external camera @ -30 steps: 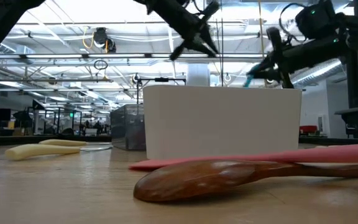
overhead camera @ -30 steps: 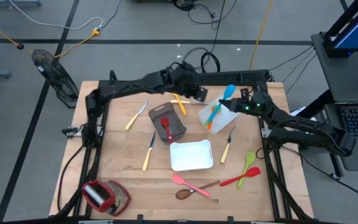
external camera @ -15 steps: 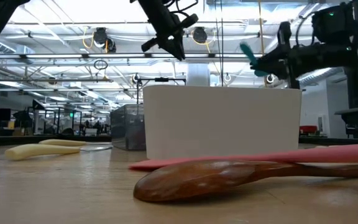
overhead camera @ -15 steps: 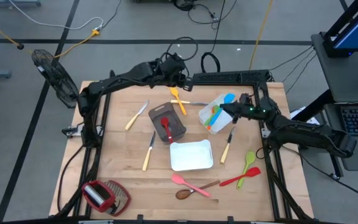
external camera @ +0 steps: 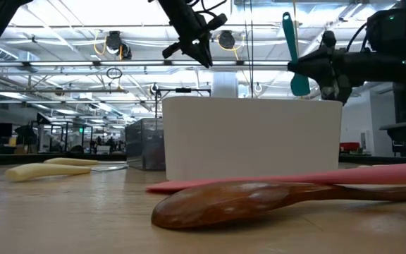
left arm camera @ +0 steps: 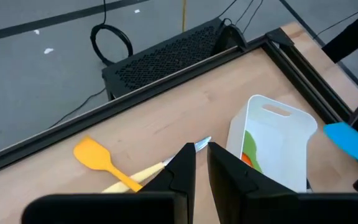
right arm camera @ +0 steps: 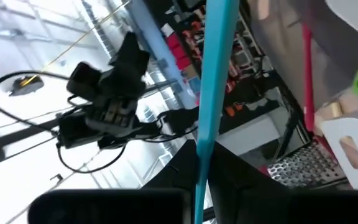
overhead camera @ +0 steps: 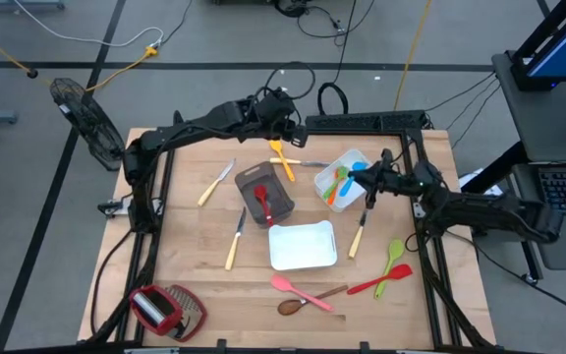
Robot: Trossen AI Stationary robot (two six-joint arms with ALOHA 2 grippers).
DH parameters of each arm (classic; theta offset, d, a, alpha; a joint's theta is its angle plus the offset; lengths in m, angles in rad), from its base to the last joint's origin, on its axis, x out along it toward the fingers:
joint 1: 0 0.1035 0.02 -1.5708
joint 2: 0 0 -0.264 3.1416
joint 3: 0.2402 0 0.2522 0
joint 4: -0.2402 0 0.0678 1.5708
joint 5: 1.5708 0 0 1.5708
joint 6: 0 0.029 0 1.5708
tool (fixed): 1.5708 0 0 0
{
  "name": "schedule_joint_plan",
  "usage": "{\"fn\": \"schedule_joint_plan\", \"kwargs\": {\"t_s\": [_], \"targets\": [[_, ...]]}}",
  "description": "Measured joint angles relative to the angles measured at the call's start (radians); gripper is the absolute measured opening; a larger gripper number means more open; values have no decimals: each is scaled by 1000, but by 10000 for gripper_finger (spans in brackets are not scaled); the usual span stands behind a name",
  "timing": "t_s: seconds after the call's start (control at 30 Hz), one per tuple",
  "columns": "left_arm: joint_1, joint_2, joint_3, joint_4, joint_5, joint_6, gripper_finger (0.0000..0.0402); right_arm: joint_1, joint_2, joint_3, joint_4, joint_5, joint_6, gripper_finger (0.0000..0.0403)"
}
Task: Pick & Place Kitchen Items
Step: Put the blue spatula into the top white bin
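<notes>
My right gripper (overhead camera: 367, 181) is shut on a blue plastic utensil (external camera: 292, 51) that stands upright over the white tray (overhead camera: 354, 157) at the far right. That tray holds an orange and a green utensil (overhead camera: 337, 185). My left gripper (overhead camera: 285, 110) hangs slightly open and empty above the table's far edge, over an orange spatula (overhead camera: 280, 150); its wrist view shows the spatula (left arm camera: 96, 155) and the tray (left arm camera: 272, 149). A red utensil (overhead camera: 260, 201) lies in the grey bin (overhead camera: 276, 187). My right gripper pinches the blue utensil's handle (right arm camera: 199, 167) between its two fingers, a little above the wide head (external camera: 300, 85). The fingers come level from the table's right side and lie across the handle. The utensil is lifted clear, upright, head down.
A second white tray (overhead camera: 303, 246) lies mid-table. Pale-handled knives (overhead camera: 216, 183) (overhead camera: 235, 239) (overhead camera: 360, 231) lie around the bin. A green spoon (overhead camera: 393, 256), red spatula (overhead camera: 381, 283), pink spoon (overhead camera: 298, 288) and wooden spoon (overhead camera: 308, 300) lie near the front. A red mesh gadget (overhead camera: 165, 310) sits front left.
My left gripper has drawn back from the far-right tray toward the table's far edge, then kept still. My right gripper has gone a little toward the near edge and turned, swinging the blue utensil from a slant to upright.
</notes>
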Motion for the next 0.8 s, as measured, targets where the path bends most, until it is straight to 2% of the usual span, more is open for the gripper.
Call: {"fn": "schedule_joint_plan", "kwargs": {"t_s": [0.37,0.6,0.8], "targets": [[-6,0,0,1,0,-4,42,-10,148,1,5,-104,32,16],[-21,1,0,2,0,-8,42,-75,235,1,13,-138,28,17],[-40,1,0,3,0,-14,42,-137,302,1,45,-208,25,18]]}}
